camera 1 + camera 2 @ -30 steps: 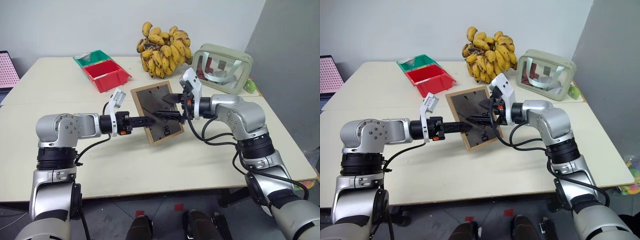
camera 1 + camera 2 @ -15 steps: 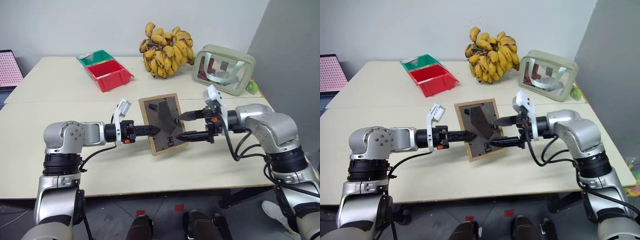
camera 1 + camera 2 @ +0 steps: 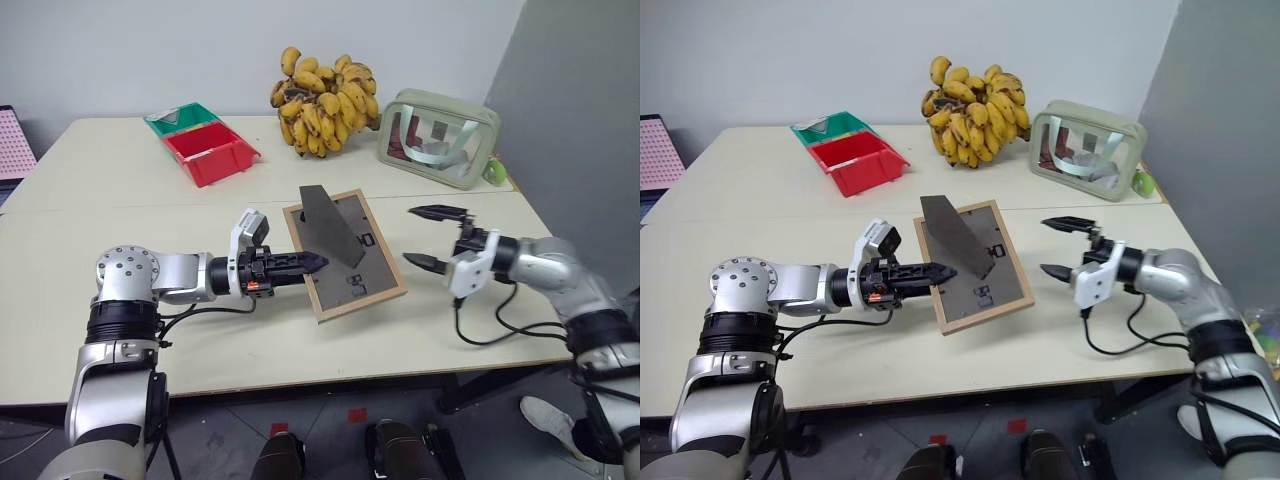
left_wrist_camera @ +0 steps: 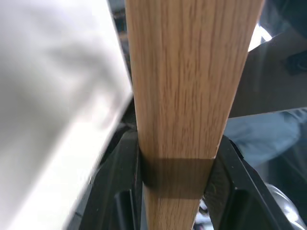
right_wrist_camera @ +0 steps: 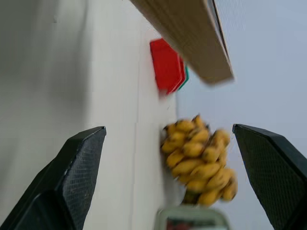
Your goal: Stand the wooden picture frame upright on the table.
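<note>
**Frame pinched at left edge, stand flap out, not yet set down**

Wooden picture frame (image 3: 345, 255) looks light and rigid: thin flat board, should hold shape under a pinch. Front likely glazed, so probably fragile if dropped or knocked; smooth wood rim could slip if gripped loosely. Best hold is the rim edge, as now, keeping clear of the flap. Flap is a thin hinged piece, likely to fold if pushed.

Look: small rectangle, light oak-grain border, dark brown back facing up toward the camera, small black marks low on the back. Dark stand flap (image 3: 327, 224) sticks up and out from the back.

Location: held above the worktop (image 3: 120, 215) near its middle, tilted, back up; whether the lower corner touches the surface I cannot tell.

Left tool (image 3: 303, 263) pinches the frame's left rim, wood clamped between both black fingers in the wrist view. Right tool (image 3: 432, 238) is spread wide, empty, just to the frame's right, apart from it.
</note>
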You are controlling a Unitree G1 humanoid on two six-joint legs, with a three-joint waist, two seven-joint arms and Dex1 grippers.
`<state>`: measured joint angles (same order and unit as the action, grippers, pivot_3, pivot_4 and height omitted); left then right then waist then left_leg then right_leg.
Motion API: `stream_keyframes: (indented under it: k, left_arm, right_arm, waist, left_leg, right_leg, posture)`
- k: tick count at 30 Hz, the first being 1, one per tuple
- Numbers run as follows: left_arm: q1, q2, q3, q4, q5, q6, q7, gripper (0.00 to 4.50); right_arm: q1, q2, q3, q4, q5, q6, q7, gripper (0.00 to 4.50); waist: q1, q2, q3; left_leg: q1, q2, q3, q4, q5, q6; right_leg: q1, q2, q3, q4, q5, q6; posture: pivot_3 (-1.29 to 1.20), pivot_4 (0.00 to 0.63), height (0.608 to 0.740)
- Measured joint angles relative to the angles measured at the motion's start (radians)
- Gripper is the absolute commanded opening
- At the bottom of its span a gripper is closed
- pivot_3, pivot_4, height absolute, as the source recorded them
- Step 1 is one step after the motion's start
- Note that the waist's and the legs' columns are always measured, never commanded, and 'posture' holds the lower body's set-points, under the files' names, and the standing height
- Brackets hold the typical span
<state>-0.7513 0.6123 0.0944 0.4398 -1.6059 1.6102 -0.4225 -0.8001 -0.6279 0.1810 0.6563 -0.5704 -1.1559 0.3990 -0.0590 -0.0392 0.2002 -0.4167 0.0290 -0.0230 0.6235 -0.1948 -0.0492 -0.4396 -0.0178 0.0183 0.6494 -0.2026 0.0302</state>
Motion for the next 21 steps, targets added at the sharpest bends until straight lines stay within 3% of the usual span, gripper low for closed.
stream_keyframes:
  k: [5, 10, 20, 21]
  left_arm:
    - [0.036, 0.020, -0.053, -0.016, -0.169, -0.007, 0.130, 1.29]
    - [0.061, 0.053, -0.109, -0.057, -0.323, -0.069, 0.232, 1.29]
    - [0.127, 0.077, -0.130, -0.157, -0.361, -0.128, 0.236, 1.29]
    - [0.142, 0.081, -0.130, -0.171, -0.368, -0.140, 0.236, 1.29]
  right_arm:
    - [-0.119, 0.021, 0.021, 0.057, -0.191, -0.078, -0.255, 4.46]
    - [-0.138, 0.014, 0.077, 0.056, -0.306, -0.214, -0.381, 3.57]
    - [-0.174, -0.008, 0.144, 0.066, -0.462, -0.230, -0.538, 1.49]
    - [-0.183, -0.010, 0.152, 0.065, -0.471, -0.230, -0.550, 1.45]
  waist:
    - [0.010, -0.001, 0.000]
    - [0.024, 0.000, 0.000]
    - [0.026, 0.000, 0.000]
    - [0.026, 0.000, 0.000]
  left_leg:
    - [0.000, -0.001, -0.002, 0.001, 0.001, -0.002]
    - [0.000, -0.003, -0.001, 0.001, 0.001, -0.002]
    - [0.001, -0.003, -0.002, 0.003, 0.001, -0.001]
    - [0.001, -0.003, -0.002, 0.003, 0.001, -0.001]
  right_leg:
    - [0.002, 0.000, -0.001, -0.001, 0.000, -0.001]
    - [0.003, -0.002, 0.000, -0.002, -0.001, -0.003]
    - [0.005, -0.001, 0.000, -0.002, -0.002, -0.006]
    - [0.005, -0.001, 0.000, -0.002, -0.002, -0.006]
  posture:
    - [0.00, 0.150, 0.740]
    - [0.00, 0.150, 0.740]
    - [0.00, 0.150, 0.740]
    - [0.00, 0.150, 0.740]
